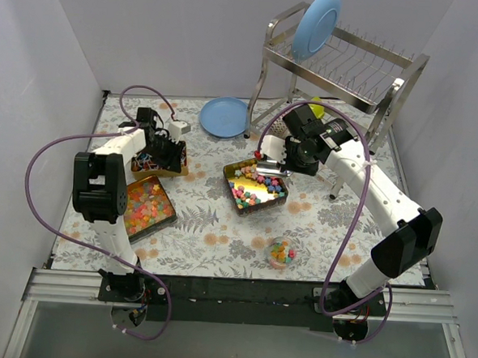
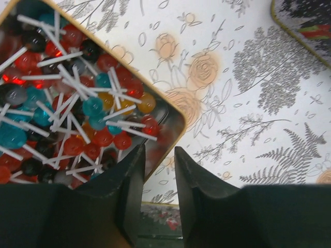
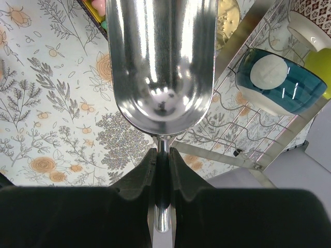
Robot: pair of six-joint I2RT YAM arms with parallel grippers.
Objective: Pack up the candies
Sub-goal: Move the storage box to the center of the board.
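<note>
My right gripper (image 3: 162, 155) has its fingers pressed tight on the thin handle of a shiny scoop (image 3: 163, 62). The scoop is bare inside; I see no sweet in it. Its long way runs straight out from the fingers. From above it points to the left, across the far side of the middle tin (image 1: 241, 212).

The candies (image 1: 253, 190) I want lie in that tin, spread over its floor, just past and below the scoop's mouth. In the right wrist view a few peek in at the top left. So they are ahead of the scoop and a bit to its left. I think my next move is to tip the mouth down and push it along that same line into the pile. The right arm is much nearer to this tin than the left arm is.

My left gripper (image 2: 158, 170) is over at the lollipop tin (image 2: 179, 124). Its fingers stand close together with a small gap, and the tin's edge runs into that gap. I cannot tell if they pinch it.

More candies sit in a little cup (image 1: 281, 253), nearer to me and apart from both grippers.
</note>
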